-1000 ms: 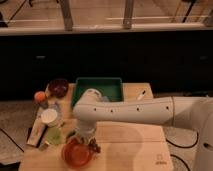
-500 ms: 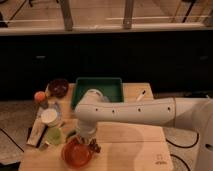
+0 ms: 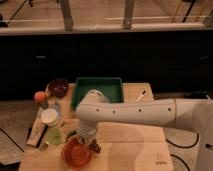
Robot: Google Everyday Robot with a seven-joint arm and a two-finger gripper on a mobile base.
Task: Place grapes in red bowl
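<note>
The grapes (image 3: 94, 147) show as a small dark cluster at the right-hand rim of the red bowl (image 3: 74, 156), touching or overlapping that rim. Whether they hang above it, rest on it or lie on the surface (image 3: 130, 147) just beside it cannot be told from here. Directly over them is the pincer (image 3: 89, 143), pointing down from the pale arm (image 3: 135, 112) that reaches in from the right. Whether the pincer is clamped on the bunch or apart from it cannot be told, since the wrist hides that part.

Judging by this, the step in hand is the grasp itself: the bunch is at the bowl and the pincer is closing, but a hold is not confirmed. The inside of the bowl reads as shiny orange-red with no berries clearly in its middle.

The next move probably calls for a small shift toward the bowl's centre (away from the right rim) before any release, so the berries drop inside rather than roll off the edge. The lift after that should be straight up and clear of the rim, so the bowl isn't nudged.

Further out, a pale green cup (image 3: 54, 135) stands just left of the bowl. The green tray (image 3: 100, 79) and a dark maroon bowl (image 3: 58, 88) sit well behind, out of the way.
</note>
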